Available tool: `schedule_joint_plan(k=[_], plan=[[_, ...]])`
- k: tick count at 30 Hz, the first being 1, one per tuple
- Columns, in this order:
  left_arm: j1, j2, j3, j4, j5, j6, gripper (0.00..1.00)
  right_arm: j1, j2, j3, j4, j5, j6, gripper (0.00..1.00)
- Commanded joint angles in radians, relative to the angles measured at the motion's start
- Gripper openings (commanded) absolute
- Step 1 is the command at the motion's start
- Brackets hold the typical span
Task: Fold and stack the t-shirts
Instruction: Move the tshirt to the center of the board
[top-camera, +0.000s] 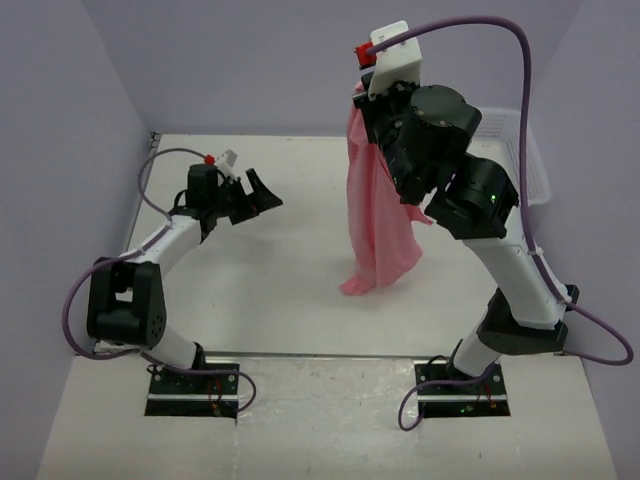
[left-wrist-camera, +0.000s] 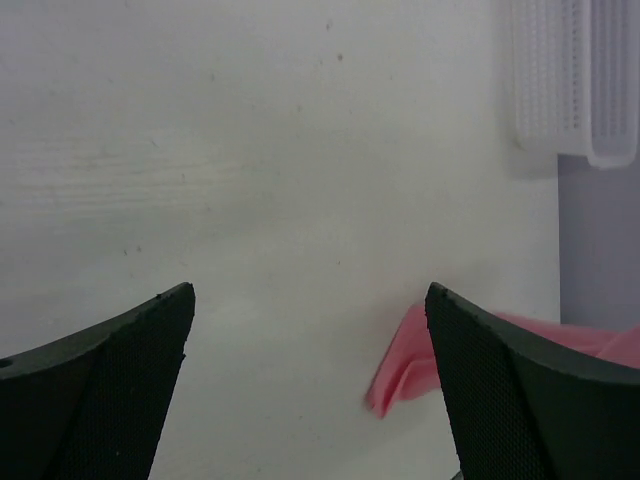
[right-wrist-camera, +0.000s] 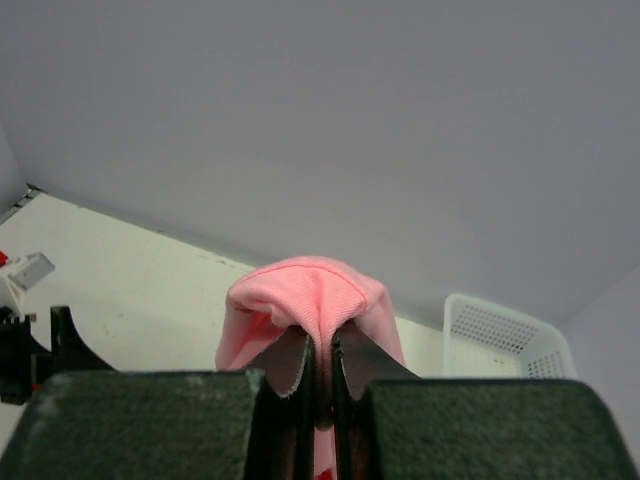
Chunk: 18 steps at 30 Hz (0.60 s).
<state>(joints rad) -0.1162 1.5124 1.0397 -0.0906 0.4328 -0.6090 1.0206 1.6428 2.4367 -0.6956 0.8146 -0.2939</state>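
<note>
In the top view, the salmon-pink t-shirt (top-camera: 378, 215) is held aloft by the right gripper (top-camera: 364, 92), which is clamped on its upper end. The cloth hangs in a long bunched drape that reaches down to the tabletop (top-camera: 280, 280). The left gripper (top-camera: 262, 192) is spread wide and holds nothing, well apart from the t-shirt. A white mesh basket (top-camera: 520, 150) is seen at the far right edge.

From the left wrist, the jaws are seen wide apart above the tabletop, and a pink corner of the t-shirt (left-wrist-camera: 405, 370) lies low on the right.

From the right wrist, the jaws are pressed nearly together on a fold of the t-shirt (right-wrist-camera: 300, 295), which bulges above them.
</note>
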Motion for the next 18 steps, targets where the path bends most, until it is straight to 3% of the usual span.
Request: schedule_joint_plan(k=[1,3,6,12,18], plan=[[-0.037,-0.012,-0.098,0.298,0.249,-0.077,0.96,-0.005,-0.011,0.048,0.056,0.06,-0.062,0.0],[-0.074,-0.072,-0.122,0.279,0.189,-0.023,0.96,-0.01,-0.024,0.038,0.057,0.057,-0.056,0.0],[-0.115,-0.157,-0.254,0.408,0.155,-0.02,0.97,-0.025,-0.025,0.05,0.057,0.066,-0.056,0.0],[-0.25,-0.276,-0.397,0.511,0.104,0.041,0.97,-0.034,-0.003,0.058,0.057,0.064,-0.053,0.0],[-0.31,-0.322,-0.503,0.748,0.07,0.09,0.98,-0.036,0.021,0.105,0.005,0.031,0.01,0.0]])
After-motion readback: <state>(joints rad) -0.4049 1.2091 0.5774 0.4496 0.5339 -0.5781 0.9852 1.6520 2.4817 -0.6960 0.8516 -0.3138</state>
